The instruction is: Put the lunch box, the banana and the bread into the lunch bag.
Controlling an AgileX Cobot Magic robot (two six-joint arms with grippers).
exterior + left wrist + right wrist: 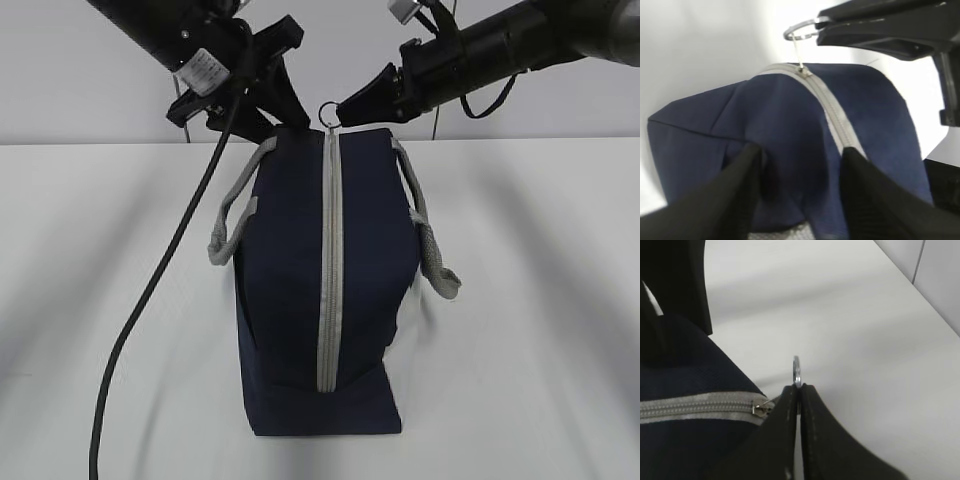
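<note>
A bare test bench, lab-like — a plain white table [540, 300] fills the frame. Behind it, along the top, a blank grey wall [80, 90] — no household furnishings.

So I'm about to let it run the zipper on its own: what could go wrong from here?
1. The right hand pinches only the thin ring pull at its rim; it could slip out once tension rises.
2. The left hand is still closing on just a fold of the lunch bag fabric near the zipper; if that fold slides free, the bag may drag or tip instead of the zipper moving.
</note>
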